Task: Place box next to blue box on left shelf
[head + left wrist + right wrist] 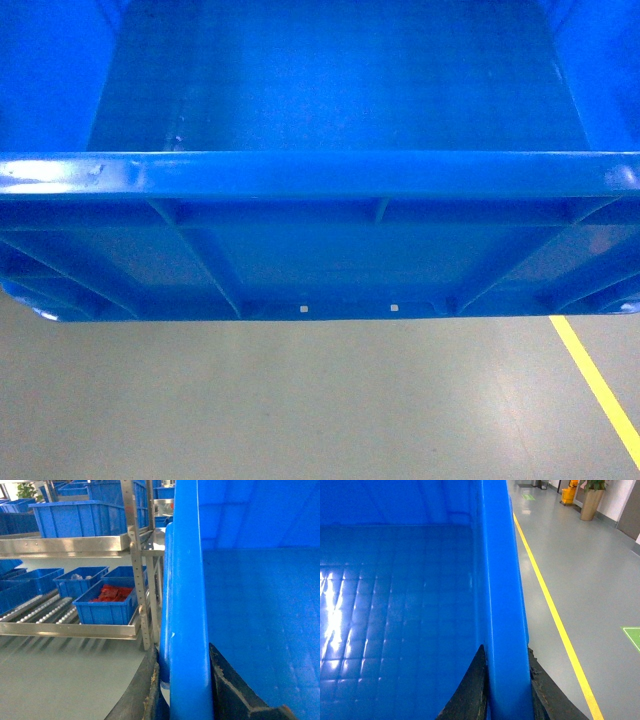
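Blue box (330, 90) is hanging above grey floor (300, 400), left gripper (182, 690) and right gripper (507, 695) each clamping a side rim.

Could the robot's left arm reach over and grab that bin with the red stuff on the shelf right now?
Probably not: the left gripper is clamped on the box rim, sharing its weight with the right gripper. The red-filled bin sits off to the side on the left shelf.

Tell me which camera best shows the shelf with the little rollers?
The left wrist view: the roller shelf appears at its left edge, holding small blue bins. In the head and right wrist views the big blue crate and floor fill everything; no shelf shows.
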### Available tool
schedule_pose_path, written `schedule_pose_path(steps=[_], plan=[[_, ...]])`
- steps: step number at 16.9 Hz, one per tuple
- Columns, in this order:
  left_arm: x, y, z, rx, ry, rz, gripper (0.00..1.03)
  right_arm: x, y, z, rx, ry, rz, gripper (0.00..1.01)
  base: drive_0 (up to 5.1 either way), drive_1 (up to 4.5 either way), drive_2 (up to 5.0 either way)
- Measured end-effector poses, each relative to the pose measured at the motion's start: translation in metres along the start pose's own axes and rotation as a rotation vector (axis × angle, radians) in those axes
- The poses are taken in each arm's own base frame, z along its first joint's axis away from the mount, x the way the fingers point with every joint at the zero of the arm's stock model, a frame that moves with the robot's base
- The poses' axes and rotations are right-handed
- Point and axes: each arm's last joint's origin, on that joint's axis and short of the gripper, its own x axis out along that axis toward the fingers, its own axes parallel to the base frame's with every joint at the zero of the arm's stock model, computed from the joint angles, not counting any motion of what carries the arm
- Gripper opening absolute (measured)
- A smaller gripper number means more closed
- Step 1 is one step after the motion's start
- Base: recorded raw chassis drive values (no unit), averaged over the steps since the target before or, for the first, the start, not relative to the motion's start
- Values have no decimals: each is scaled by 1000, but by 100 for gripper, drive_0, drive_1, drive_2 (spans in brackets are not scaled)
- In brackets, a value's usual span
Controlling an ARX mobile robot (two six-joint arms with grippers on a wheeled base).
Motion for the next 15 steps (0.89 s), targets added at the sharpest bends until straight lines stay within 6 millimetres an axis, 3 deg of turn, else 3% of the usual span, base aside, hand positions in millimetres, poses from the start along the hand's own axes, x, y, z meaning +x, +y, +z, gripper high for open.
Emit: schedule_pose_path(steps=[15], plan=[[0,0,1,-3,-5,1,18,0,0,0,1,-2,3,11,-3,431,-436]])
